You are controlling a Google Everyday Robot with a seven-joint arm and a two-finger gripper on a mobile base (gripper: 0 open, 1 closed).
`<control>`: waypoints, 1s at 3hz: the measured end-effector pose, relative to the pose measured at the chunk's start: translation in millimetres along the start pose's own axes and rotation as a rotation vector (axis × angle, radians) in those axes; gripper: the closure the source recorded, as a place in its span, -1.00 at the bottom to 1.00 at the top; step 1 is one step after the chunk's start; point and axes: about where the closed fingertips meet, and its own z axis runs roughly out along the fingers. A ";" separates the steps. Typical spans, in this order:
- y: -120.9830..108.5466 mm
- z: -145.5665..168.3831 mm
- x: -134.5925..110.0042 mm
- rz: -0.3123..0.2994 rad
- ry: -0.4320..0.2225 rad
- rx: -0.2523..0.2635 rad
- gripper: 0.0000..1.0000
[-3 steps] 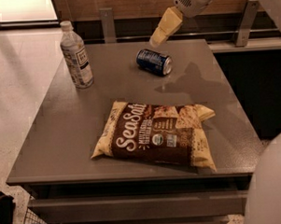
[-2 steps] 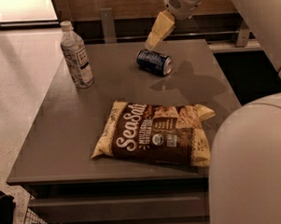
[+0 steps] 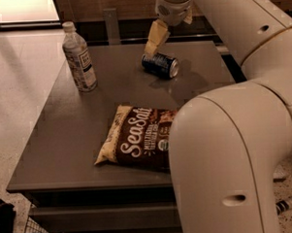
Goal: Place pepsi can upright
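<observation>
The pepsi can [image 3: 160,65], dark blue with silver ends, lies on its side on the far middle part of the grey table [image 3: 74,136]. My gripper [image 3: 154,40] hangs from the white arm just above and slightly behind the can's left end, close to it. It holds nothing that I can see.
A clear plastic water bottle with a white label [image 3: 79,58] stands upright at the table's far left. A brown Sea Salt chips bag [image 3: 137,138] lies flat near the front middle. My large white arm [image 3: 230,149] fills the right foreground and hides the table's right side.
The gripper has come down and to the left, closer to the can. The arm has swung further into view on the right. The can, bottle and bag have not moved.
</observation>
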 end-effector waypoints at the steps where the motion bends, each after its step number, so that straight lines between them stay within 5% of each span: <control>1: -0.2 16.5 -7.2 -0.002 0.045 0.011 -1.00; 3: 1.7 41.3 -10.5 -0.011 0.082 -0.022 -1.00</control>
